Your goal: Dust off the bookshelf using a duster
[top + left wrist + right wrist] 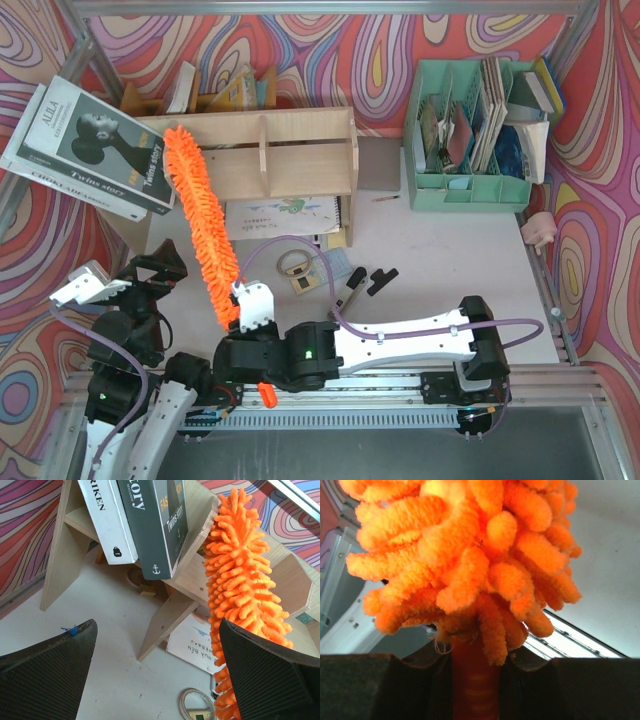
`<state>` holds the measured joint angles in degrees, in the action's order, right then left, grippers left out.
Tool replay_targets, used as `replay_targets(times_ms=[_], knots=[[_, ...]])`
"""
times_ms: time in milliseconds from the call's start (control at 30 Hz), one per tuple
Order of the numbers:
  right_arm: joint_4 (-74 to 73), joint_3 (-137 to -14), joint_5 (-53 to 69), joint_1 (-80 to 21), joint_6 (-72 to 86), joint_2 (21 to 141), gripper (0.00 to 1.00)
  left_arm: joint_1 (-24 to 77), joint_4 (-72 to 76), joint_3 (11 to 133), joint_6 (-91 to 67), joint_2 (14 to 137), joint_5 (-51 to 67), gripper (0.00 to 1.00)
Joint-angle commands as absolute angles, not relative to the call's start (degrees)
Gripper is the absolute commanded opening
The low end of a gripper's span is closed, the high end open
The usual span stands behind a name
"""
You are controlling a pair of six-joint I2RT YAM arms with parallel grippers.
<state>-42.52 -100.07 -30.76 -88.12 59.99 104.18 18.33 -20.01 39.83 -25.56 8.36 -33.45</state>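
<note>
The plywood bookshelf [300, 128] stands at the back centre of the table, and its side leg [165, 625] shows in the left wrist view. The fluffy orange duster [200, 215] slants from the shelf's top left corner down toward the arms. Its head [240, 585] leans against the shelf's edge. My right gripper [247, 305] is shut on the duster's orange handle [475, 685], just below the fluffy head [470, 550]. The handle's end [266, 396] sticks out behind the wrist. My left gripper [150, 272] [157, 680] hangs open to the left of the duster, holding nothing.
Large books [90, 145] lean at the shelf's left end, seen close in the left wrist view as upright books [150, 520]. A notebook [285, 215] lies under the shelf. A tape roll [293, 265] and black clips [362, 285] lie on the table. A mint-green organiser [470, 130] stands back right.
</note>
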Motion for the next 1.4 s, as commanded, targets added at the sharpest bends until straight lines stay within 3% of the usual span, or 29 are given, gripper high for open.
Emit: replay_targets(times_ms=[0, 467, 733, 1200, 1367], knots=[[-43.6, -106.3, -31.5, -88.2, 57.5, 107.8, 0.0, 18.1, -20.2, 40.7, -26.0, 8.8, -33.7, 0.99], [-45.6, -102.3, -28.1, -86.5, 64.0, 107.1, 0.0, 18.1, -20.1, 40.7, -26.0, 8.6, -33.3, 0.99], [-43.8, -100.6, -32.9, -87.9, 63.9, 104.3, 0.0, 18.1, -20.1, 40.7, -25.9, 8.5, -33.5, 0.98], [-48.5, -90.6, -40.1, -89.1, 79.4, 95.7, 0.0, 18.1, -20.2, 40.7, -25.9, 8.8, -33.6, 0.98], [-43.9, -92.2, -37.9, -89.1, 73.0, 97.6, 0.0, 18.1, -20.1, 40.7, -25.9, 8.9, -33.4, 0.99]])
